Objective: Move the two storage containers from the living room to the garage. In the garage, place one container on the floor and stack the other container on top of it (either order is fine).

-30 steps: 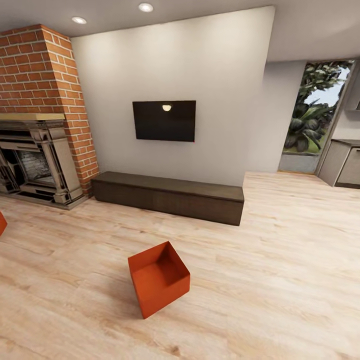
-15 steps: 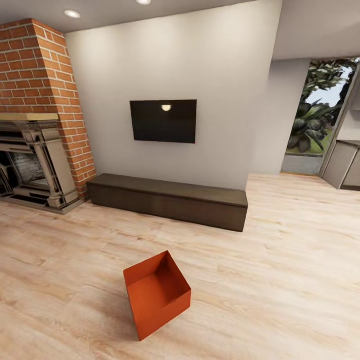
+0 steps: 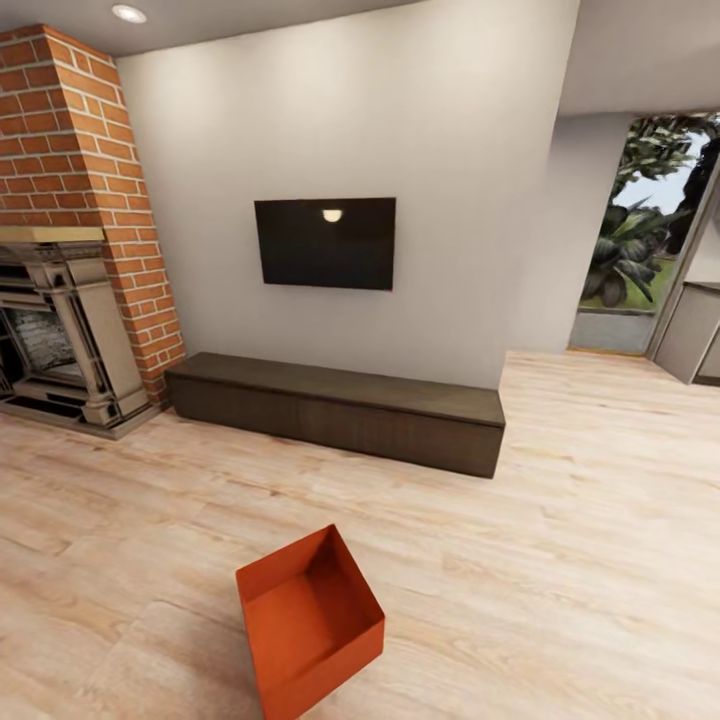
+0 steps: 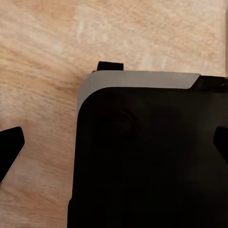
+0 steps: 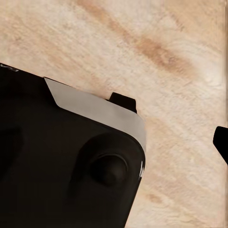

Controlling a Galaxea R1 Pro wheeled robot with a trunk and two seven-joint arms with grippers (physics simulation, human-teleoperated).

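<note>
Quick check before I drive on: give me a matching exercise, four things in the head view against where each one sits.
Things:
1. orange bin
2. black TV
3. brick fireplace
4. long dark cabinet

Places:
A. on the floor along the foot of the white wall
B. at the view's left edge
C. mounted on the white wall
D. on the wood floor, nearest the robot

Pairs: 1-D, 2-C, 3-B, 4-A

A: Where are the hands pointing?

B: Both are hanging downward. The left hand's (image 4: pixel 114 147) dark fingertip (image 4: pixel 10 146) is showing at the edge, and the right hand's (image 5: pixel 118 142) fingertip (image 5: pixel 221 138) likewise.

A: Spread or closed?

B: Spread, both of them.
</note>
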